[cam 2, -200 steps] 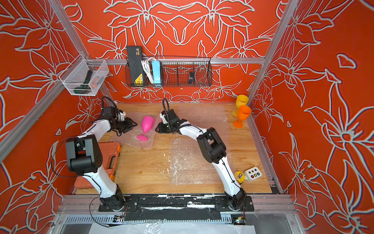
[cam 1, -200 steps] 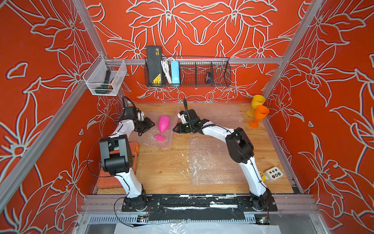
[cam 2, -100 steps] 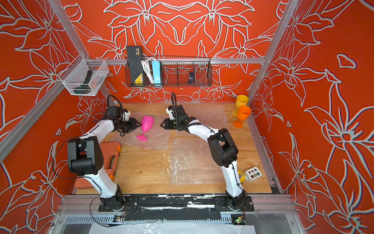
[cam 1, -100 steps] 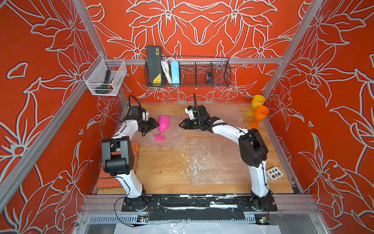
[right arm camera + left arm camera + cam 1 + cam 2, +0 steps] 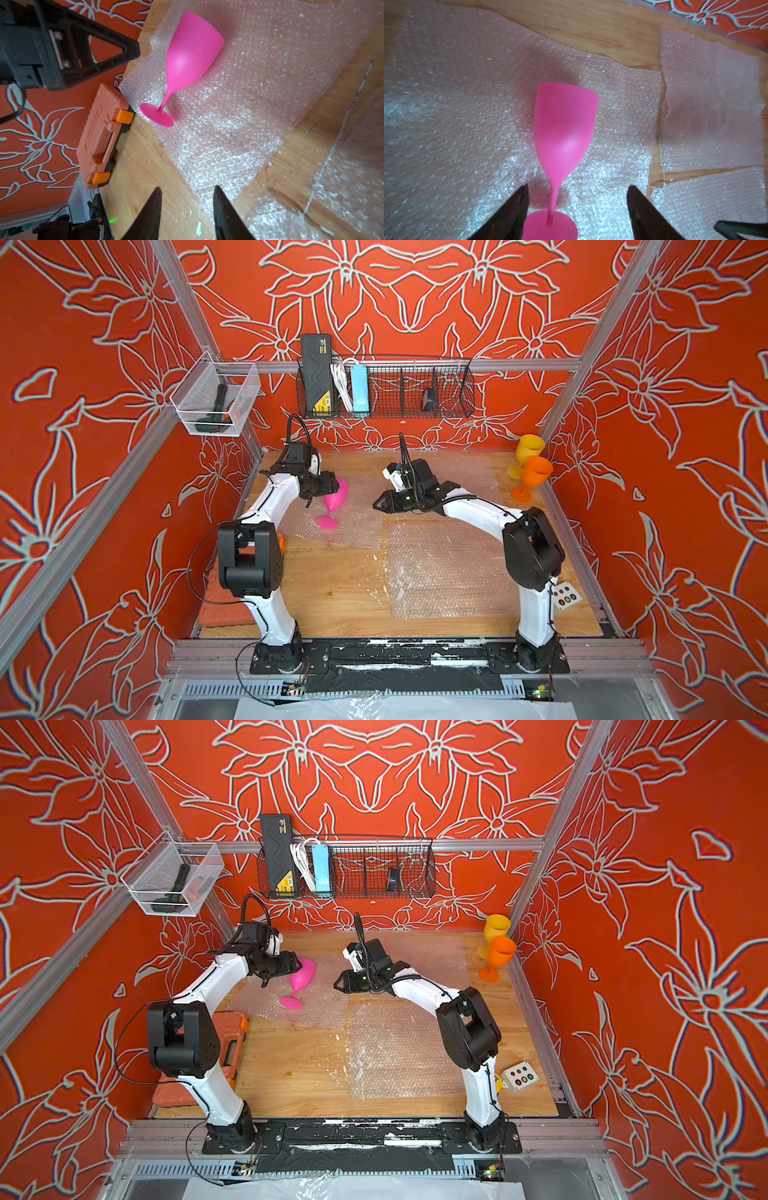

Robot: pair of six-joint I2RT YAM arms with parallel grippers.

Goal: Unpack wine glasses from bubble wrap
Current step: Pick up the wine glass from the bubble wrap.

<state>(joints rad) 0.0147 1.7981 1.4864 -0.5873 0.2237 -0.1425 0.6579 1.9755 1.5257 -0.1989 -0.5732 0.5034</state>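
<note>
The pink wine glass point(image 5: 335, 501) point(image 5: 301, 978) lies on its side on a flat sheet of bubble wrap point(image 5: 353, 526). My left gripper point(image 5: 577, 187) point(image 5: 332, 486) is open just above it, and the thin stem point(image 5: 554, 197) runs untouched between the fingers. My right gripper point(image 5: 187, 188) point(image 5: 376, 504) hovers open and empty to the right of the glass point(image 5: 191, 54), pointing at it. The yellow glass point(image 5: 530, 447) and the orange glass point(image 5: 537, 472) stand upright in the back right corner. Two more flat sheets lie at the middle right point(image 5: 440, 572) and the back right point(image 5: 469, 477).
An orange tool case point(image 5: 226, 1040) point(image 5: 97, 137) lies along the left edge beside my left arm. A small button box point(image 5: 566, 595) sits at the front right. On the back wall hang a wire basket point(image 5: 386, 393) and a clear bin point(image 5: 216, 400).
My left gripper has moved right, over to the pink glass. My right arm has drawn back to the right, away from it. The pink glass has stayed in place.
</note>
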